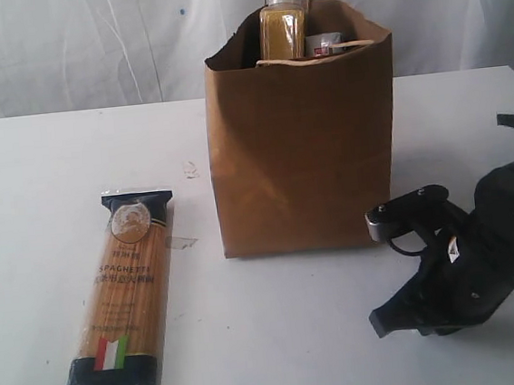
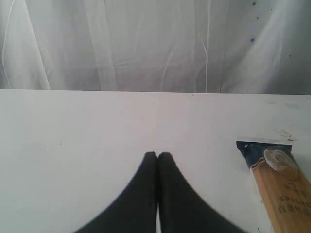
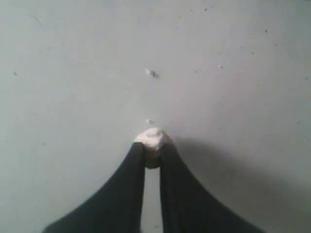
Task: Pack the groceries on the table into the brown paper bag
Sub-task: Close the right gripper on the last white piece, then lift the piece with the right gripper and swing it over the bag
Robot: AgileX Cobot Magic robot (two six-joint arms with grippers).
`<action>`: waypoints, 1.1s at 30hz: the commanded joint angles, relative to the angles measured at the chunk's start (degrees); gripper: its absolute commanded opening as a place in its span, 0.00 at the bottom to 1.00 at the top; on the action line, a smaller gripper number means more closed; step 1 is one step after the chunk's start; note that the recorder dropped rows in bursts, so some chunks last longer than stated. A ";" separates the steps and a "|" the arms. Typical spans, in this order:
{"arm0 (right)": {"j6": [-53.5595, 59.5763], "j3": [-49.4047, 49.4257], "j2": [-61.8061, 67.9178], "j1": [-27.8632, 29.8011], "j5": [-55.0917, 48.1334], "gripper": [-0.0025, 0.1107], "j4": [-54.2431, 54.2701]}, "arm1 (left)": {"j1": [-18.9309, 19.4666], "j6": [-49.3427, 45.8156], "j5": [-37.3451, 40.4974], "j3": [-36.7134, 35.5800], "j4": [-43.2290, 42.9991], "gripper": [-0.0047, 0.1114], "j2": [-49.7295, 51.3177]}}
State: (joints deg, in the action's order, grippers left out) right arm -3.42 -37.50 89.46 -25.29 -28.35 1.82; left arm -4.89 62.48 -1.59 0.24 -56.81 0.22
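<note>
A: Closest to us, the right gripper (image 3: 152,151) sits low over the table (image 1: 282,354). Its black tapered fingers are drawn almost together, pinching a small whitish lump (image 3: 151,137) at their tips.

B: We see it, irregular and crumbly-looking against the matte white top. And the left gripper (image 2: 157,156)?

A: Its fingers are pressed flat together with nothing between them, over bare tabletop, and the spaghetti packet (image 1: 126,296) is off to one side.

B: That packet lies flat on the left of the table, well apart from the bag. We make out a long glossy clear sleeve with dark blue ends and pale straight strands inside. There's a round seal toward the far end and an Italian flag toward the near one.

A: Just past it, a small clear scrap of tape (image 1: 182,242) is stuck to the top.

B: Then the brown paper bag (image 1: 299,152), upright and boxy with its mouth open, in plain matte kraft paper, lightly creased.

A: Poking out of it we have the yellow-grain bottle (image 1: 282,26), squarish and clear with a white cap. Beside it is the silver-topped can (image 1: 323,44), with only its rim and a strip of label showing.

B: Behind everything, a white curtain (image 1: 61,47) hangs in soft folds.
</note>
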 commanded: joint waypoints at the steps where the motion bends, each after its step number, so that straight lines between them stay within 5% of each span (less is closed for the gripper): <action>1: 3.42 -2.90 -1.06 -0.48 -5.16 0.07 3.08 | -0.44 0.02 -0.24 -0.24 -0.61 0.04 -0.22; 8: 10.37 -4.37 -5.63 -5.11 -6.18 0.07 15.46 | -0.44 0.02 -0.24 -0.24 -0.61 0.04 -0.22; 14: 52.44 -4.37 -7.17 -10.34 -18.51 0.07 45.39 | -0.44 0.02 -0.24 -0.24 -0.61 0.04 -0.22; 16: 57.22 -4.37 -7.17 -11.22 -20.83 0.07 48.79 | -0.44 0.02 -0.24 -0.24 -0.61 0.04 -0.22; 26: 56.57 -4.37 -9.58 -11.62 -22.98 0.07 52.09 | -0.44 0.02 -0.24 -0.24 -0.61 0.04 -0.22; 33: 55.88 -4.37 -15.13 -11.62 -22.87 0.07 72.33 | -0.44 0.02 -0.24 -0.24 -0.61 0.04 -0.22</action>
State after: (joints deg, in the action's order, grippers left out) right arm 52.52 -41.58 76.71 -36.71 -50.91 65.66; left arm -4.89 62.48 -1.59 0.24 -56.81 0.22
